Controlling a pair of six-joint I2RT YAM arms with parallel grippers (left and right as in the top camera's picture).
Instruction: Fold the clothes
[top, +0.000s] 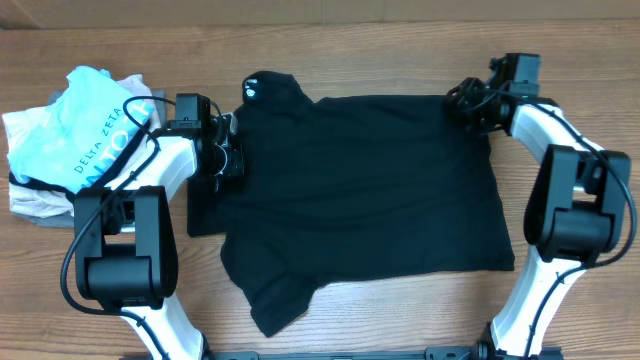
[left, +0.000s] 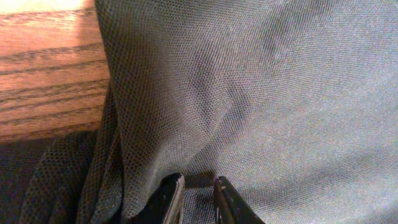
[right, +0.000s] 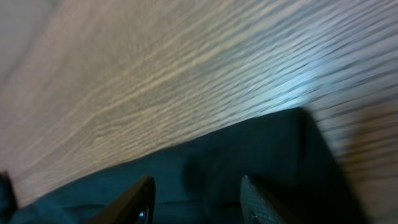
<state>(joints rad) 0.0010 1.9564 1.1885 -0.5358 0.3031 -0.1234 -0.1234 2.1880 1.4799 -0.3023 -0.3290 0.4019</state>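
Note:
The black shirt (top: 370, 190) lies spread across the middle of the table, with one sleeve at the front left and a small white print near its top left. My left gripper (top: 226, 152) is at the shirt's left edge. In the left wrist view its fingers (left: 198, 186) are nearly closed, with the black fabric (left: 261, 93) beneath them. My right gripper (top: 466, 100) is over the shirt's top right corner. In the blurred right wrist view its fingers (right: 198, 186) are about half open above the dark cloth (right: 261, 149).
A light-blue shirt with white lettering (top: 85, 130) lies bunched at the far left on top of white and grey garments (top: 40, 200). Bare wooden table (top: 400, 320) shows in front of the black shirt and behind it.

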